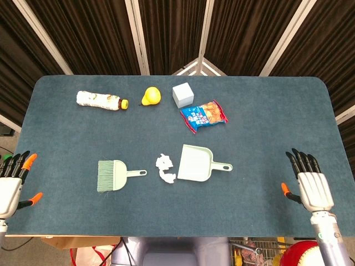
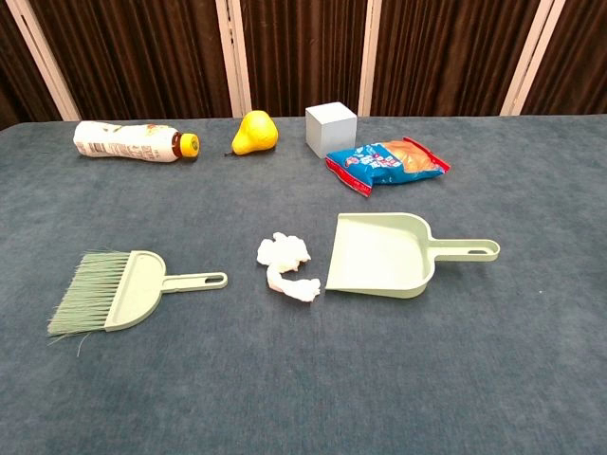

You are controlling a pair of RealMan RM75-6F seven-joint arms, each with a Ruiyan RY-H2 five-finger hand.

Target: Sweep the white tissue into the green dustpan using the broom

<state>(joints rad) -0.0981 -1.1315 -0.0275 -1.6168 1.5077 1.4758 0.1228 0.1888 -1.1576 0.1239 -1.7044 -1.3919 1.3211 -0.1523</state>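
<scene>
At the far lower left of the head view, the left hand (image 1: 10,185) waits by the edge of the blue tabletop (image 1: 266,127). Its fingers are spread apart and it holds nothing.

To its right lies the pale green plastic broom (image 1: 113,175). Its long way runs sideways. The bristles point left, toward the left hand, and the thin handle points right.

Next comes the crumpled white tissue (image 1: 165,168), a little left of the middle. It lies just beside the wide open mouth of the pale green plastic dustpan (image 1: 196,163). The dustpan's handle points right.

At the lower right, the right hand (image 1: 309,187) is also spread apart and holds nothing.

The broom is nearer the left hand, so I think the left hand should pick it up. The dustpan handle points toward the right hand.
</scene>
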